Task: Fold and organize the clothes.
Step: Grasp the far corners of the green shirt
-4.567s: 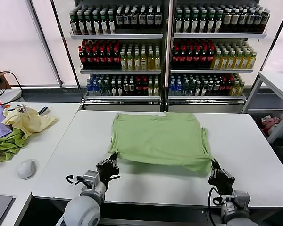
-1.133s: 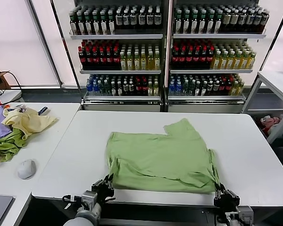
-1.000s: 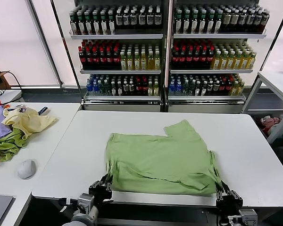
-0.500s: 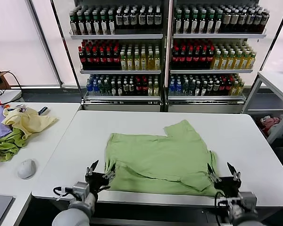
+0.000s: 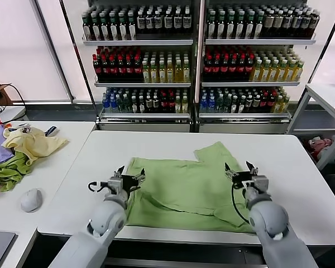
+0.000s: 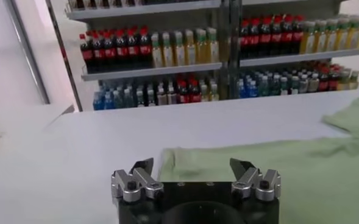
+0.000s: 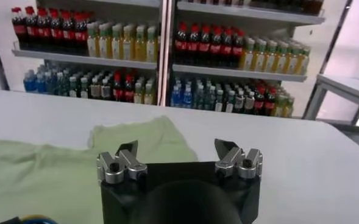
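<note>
From my head camera, the large light green thin-fabric shirt (image 5: 190, 187) lies half-folded on the white table (image 5: 301, 162), my left gripper (image 5: 128, 180) and right gripper (image 5: 241, 171) hovering over its side edges. My left wrist camera shows those jaws spread, holding nothing. My right wrist camera shows the same. One fold looks complete; next I need fresh grasps for another.

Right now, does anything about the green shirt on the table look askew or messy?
Yes. The green shirt lies unevenly: one flap juts toward the shelves on the right, a diagonal crease crosses it, and its near edge is rumpled. Both the left gripper and right gripper are open above it.
</note>
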Robot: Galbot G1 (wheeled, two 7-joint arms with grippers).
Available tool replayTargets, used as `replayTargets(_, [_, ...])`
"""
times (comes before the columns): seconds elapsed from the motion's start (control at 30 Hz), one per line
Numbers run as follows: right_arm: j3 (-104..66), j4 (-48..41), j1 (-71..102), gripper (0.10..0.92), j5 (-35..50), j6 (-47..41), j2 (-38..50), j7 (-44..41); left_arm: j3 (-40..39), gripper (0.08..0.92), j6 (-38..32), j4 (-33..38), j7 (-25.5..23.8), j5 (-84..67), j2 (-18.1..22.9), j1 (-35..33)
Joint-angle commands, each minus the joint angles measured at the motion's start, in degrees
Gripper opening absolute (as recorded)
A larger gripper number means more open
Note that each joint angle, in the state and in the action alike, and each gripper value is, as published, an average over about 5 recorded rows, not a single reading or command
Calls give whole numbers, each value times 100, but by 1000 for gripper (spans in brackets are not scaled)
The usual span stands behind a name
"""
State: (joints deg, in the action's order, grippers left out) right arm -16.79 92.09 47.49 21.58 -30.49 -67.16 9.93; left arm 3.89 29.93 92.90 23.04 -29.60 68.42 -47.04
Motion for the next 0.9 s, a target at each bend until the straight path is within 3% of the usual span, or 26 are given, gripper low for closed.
replayTargets(0.03, [635,-2075,-1722,823,-152,-108,-255,-74,-299,823,65,-1659,50,-131,303,1276])
replayTargets(0.3, [606,-3235,-2160,823,-55,241,-641,-266,-285,823,214,-2189,76,-346,483,1488])
replayTargets(0.6, [599,-3896,-2384,822,89,238,-857,-385,-316,817,336,-2085,59,-703,539,1395])
replayTargets(0.7, [607,-4009,-2411,785,255,171,-888,-406,-339,769,336,-2051,48,-723,526,1352])
replayTargets(0.9, [615,-3874,-2287,622,465,54,-874,-460,-362,597,339,-1865,39,-776,436,1182])
